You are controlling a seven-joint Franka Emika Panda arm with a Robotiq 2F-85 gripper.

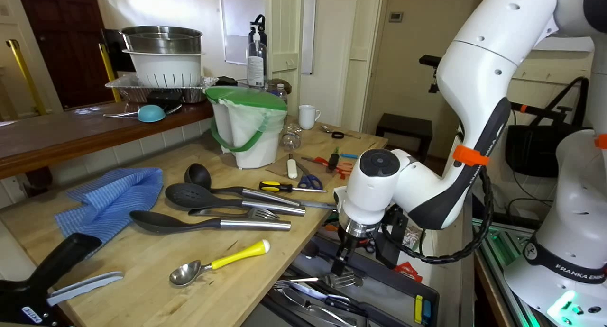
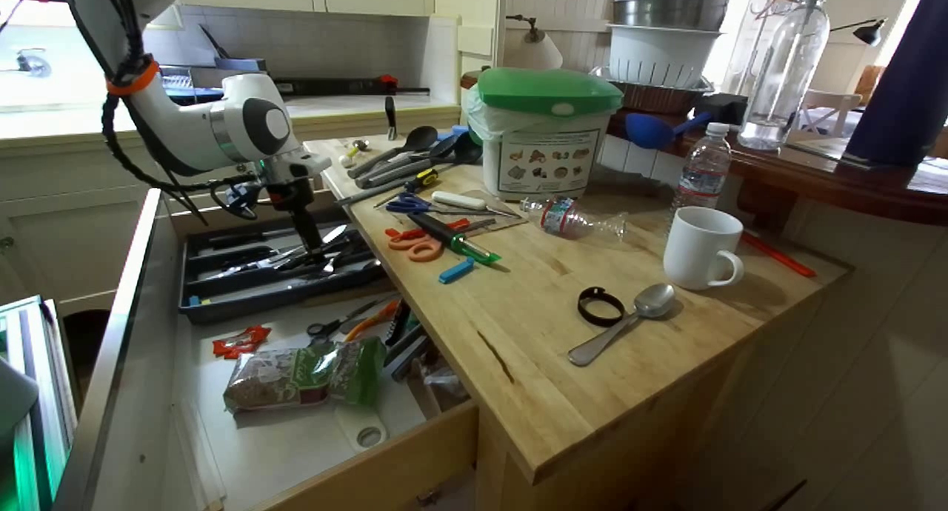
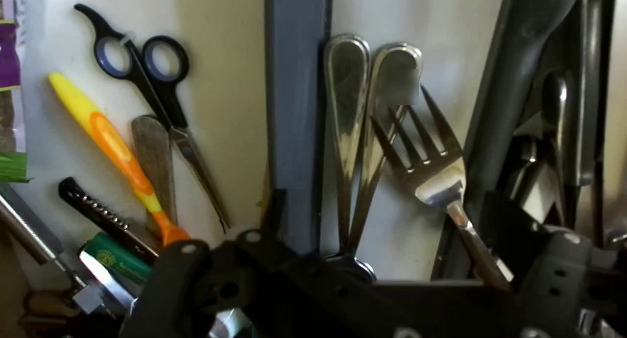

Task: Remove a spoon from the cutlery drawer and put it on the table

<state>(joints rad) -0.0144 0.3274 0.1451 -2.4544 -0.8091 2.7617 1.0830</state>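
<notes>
Inside the dark grey divided plastic tray [image 3: 299, 108], which lies in the wide pale-wood cutlery drawer [image 2: 415, 463], two rounded silver metal handles [image 3: 347, 112] are placed side by side along one wall of the tray. Whether they belong to spoons I cannot tell with certainty, because their other ends are mostly covered by the black two-fingered pincer [image 3: 384, 208]. This pincer hangs over the tray, at the end of the white robot arm [image 1: 474, 80], and it stands wide, with its fingers well apart. In the wrist view a shiny silver four-tined fork [image 3: 441, 181] shows between these fingers; its tines cross one of the two handles, and its stem runs toward one finger, but if they touch I cannot tell. Outside the tray, on the floor of the drawer, there are black-handled metal scissors [image 3: 179, 132] and, near them, a slim yellow and orange tool [image 3: 115, 149]; farther from the tray lies a transparent plastic bag with green print [image 2: 304, 381]. The drawer stands open beside the long light-wood table [image 2: 481, 304]. On this table, well apart from the tray, a silver metal spoon [image 2: 618, 329] rests near a white mug [image 2: 700, 248]. Also there, apart from the tray, stands a white bucket with a green lid [image 2: 544, 148].
</notes>
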